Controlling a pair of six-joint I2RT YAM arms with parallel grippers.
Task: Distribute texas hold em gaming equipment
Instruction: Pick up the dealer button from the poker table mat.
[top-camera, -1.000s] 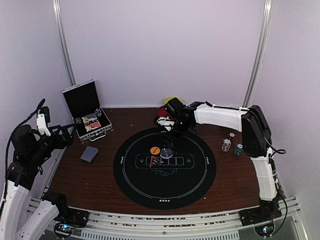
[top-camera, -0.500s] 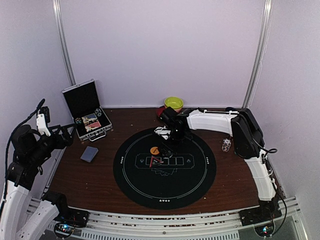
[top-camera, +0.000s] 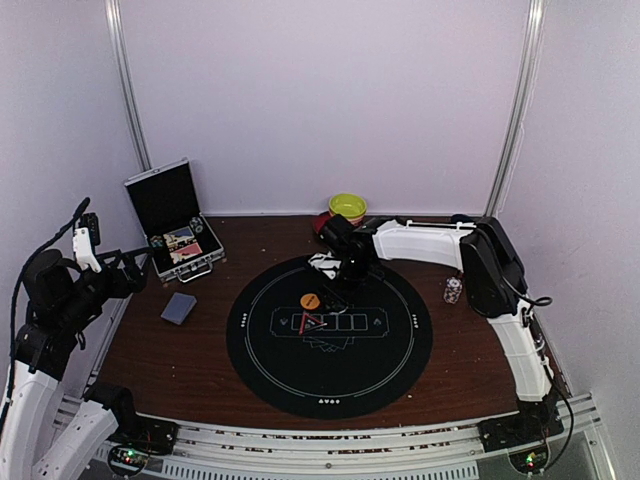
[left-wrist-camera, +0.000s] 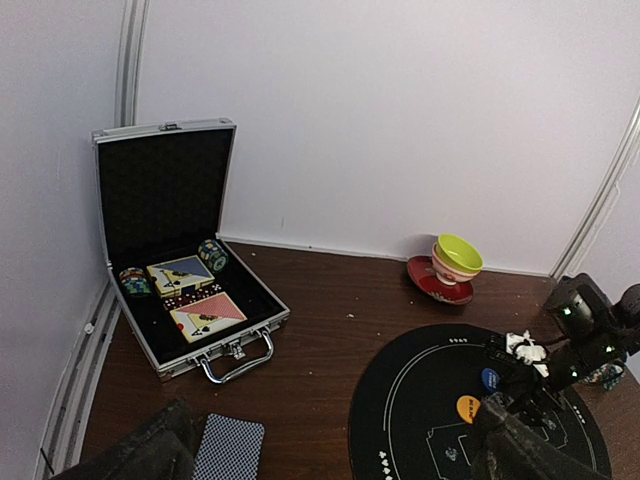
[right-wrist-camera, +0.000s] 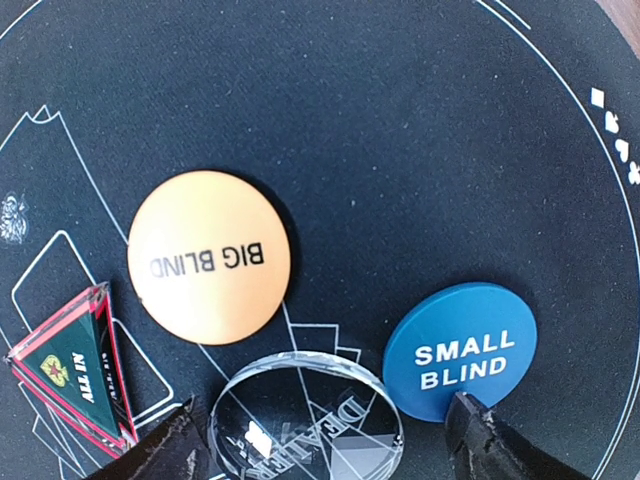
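Observation:
My right gripper (right-wrist-camera: 322, 420) hangs low over the black mat (top-camera: 330, 372), jaws open around a clear DEALER disc (right-wrist-camera: 300, 405) lying flat, with a gap on both sides. Its right fingertip (right-wrist-camera: 478, 432) meets the rim of the blue SMALL BLIND disc (right-wrist-camera: 460, 350). The orange BIG BLIND disc (right-wrist-camera: 208, 257) lies to the left, also seen from above (top-camera: 310, 300). A blue-backed card deck (top-camera: 179, 307) rests on the wood left of the mat. My left gripper (top-camera: 128, 272) is raised at the far left, open and empty.
An open metal case (left-wrist-camera: 190, 300) with cards and chips stands at the back left. A yellow-green bowl on a red saucer (top-camera: 347, 207) is at the back. A chip stack (top-camera: 453, 290) sits right of the mat. A green triangular marker (right-wrist-camera: 70, 375) lies by the left finger.
The right arm lowered a little over the clear dealer disc, uncovering more of the bowl behind it. Its jaws have narrowed a little. The left arm is still.

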